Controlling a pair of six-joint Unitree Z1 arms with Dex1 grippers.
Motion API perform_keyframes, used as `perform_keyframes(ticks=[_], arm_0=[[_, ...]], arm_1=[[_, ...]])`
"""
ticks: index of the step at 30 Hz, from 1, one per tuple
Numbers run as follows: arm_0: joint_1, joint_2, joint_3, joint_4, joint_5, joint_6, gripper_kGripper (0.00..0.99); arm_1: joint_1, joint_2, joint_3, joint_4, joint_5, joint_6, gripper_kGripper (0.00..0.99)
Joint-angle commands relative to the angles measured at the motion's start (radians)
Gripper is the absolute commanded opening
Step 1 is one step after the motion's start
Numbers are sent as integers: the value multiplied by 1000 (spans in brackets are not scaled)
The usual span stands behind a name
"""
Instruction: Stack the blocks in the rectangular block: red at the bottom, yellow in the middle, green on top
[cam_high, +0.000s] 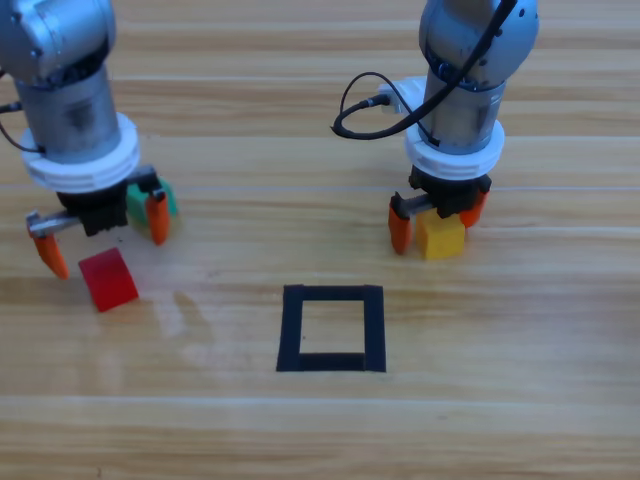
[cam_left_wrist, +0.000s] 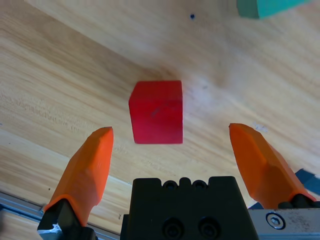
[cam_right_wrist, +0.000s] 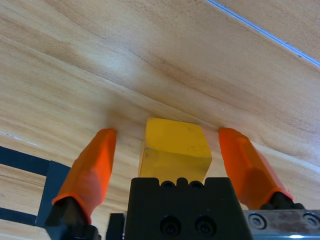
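Three cubes lie apart on the wooden table (cam_high: 500, 420), and we see none of them inside the black tape square (cam_high: 331, 328), whose bare wood interior holds nothing. We therefore judge the stack as not yet begun: all three placements remain.

The left gripper (cam_high: 105, 240) hangs over the left side of the table with its orange jaws spread wide. The red cube (cam_high: 108, 279) rests on the wood just below it in the high view; in the left wrist view the red cube lies ahead of the jaws and between their lines, but neither jaw touches it. The green cube (cam_high: 150, 203) sits just behind this gripper, partly hidden by it, and shows as a teal corner at the top edge of the left wrist view.

The right gripper (cam_high: 436, 220) stands low over the yellow cube (cam_high: 440, 236), above and to the right of the square. Its jaws are released, one on either side of the cube, with a visible gap at each face in the right wrist view.

We judge that red must reach the square first, then yellow, then green. Both grippers appear poised to grasp, with no cube yet held.
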Motion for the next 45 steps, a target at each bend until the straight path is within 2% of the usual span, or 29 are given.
perform_keyframes(ticks=[1,2,3,4,6,7,11,16,20,23,26,28,30,35,38,41,43,45], arm_0=[[83,62,-3,8,-37,11,990],[85,63,-2,7,-42,11,990],[85,66,1,5,-47,9,990],[85,68,3,5,-50,9,990],[85,69,10,5,-51,6,990],[83,68,15,2,-51,3,990],[79,63,30,-4,-51,-24,990],[60,53,76,-44,-59,-44,988],[59,42,136,-105,-73,-50,973],[57,40,159,-133,-79,-50,948],[54,40,176,-151,-80,-49,899],[53,37,185,-164,-80,-44,811],[48,31,190,-170,-80,-37,689],[19,8,196,-165,-73,-21,431],[-30,-3,168,-160,-70,34,227],[-104,-1,87,-114,-56,103,123],[-168,20,10,-76,-50,157,115],[-225,57,-66,-39,-50,203,115]], arm_1=[[-4,92,45,17,16,10,704],[-4,92,45,23,18,10,603],[-4,89,46,29,18,7,437],[-4,83,51,31,19,4,324],[-4,60,72,31,21,-5,170],[-4,46,84,31,21,-10,147],[-4,-48,152,29,7,-22,106],[-4,-175,241,15,4,-25,106],[-13,-309,388,-37,55,-19,106],[-1,-482,595,-149,42,59,106],[-1,-672,821,-322,52,119,106],[-1,-783,924,-387,70,156,106],[-1,-824,956,-388,108,180,106],[-1,-792,980,-390,134,225,106],[-1,-744,963,-401,124,277,104],[-1,-695,942,-401,110,297,89],[-1,-675,936,-401,90,305,12],[-1,-664,931,-401,81,311,12]])
